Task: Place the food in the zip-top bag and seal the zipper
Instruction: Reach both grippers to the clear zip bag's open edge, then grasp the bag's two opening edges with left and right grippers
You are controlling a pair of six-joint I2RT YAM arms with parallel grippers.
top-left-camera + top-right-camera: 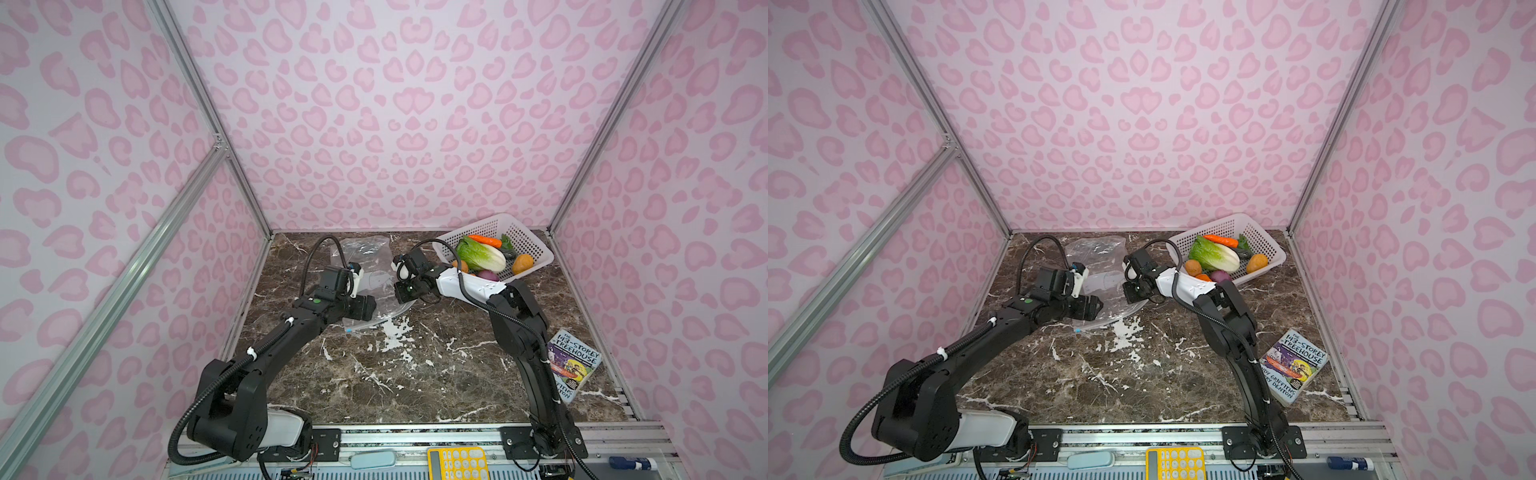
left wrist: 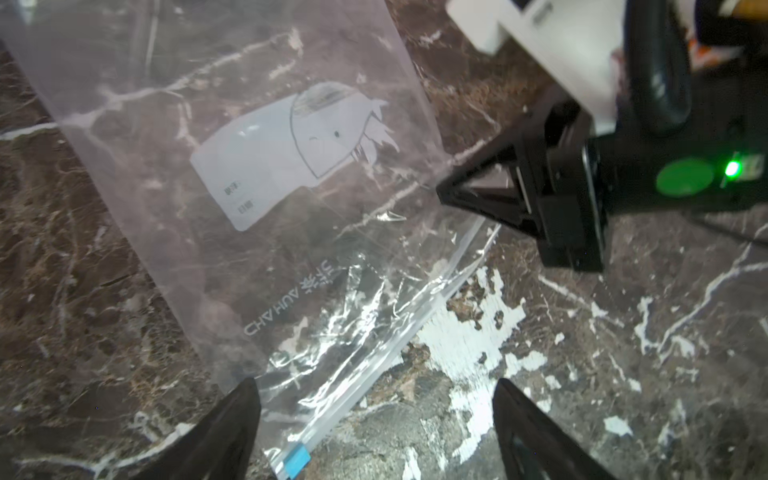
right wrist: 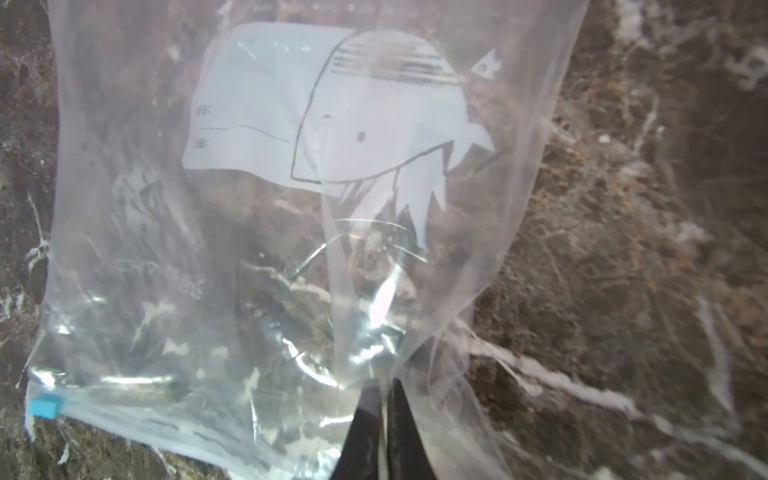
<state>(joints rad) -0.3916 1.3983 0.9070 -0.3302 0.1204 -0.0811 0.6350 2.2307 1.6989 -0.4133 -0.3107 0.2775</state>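
One bag [image 1: 1100, 253], one basket [image 1: 1225, 222] (vegetables [image 1: 1257, 263] inside), one book [image 1: 1293, 365].

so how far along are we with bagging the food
Nothing finished yet: the food all sits in the white basket and the zip-top bag is empty. In hand: the right gripper is shut on the bag's film near its mouth; the left gripper hangs open over the zipper. Left: loading, then sealing.
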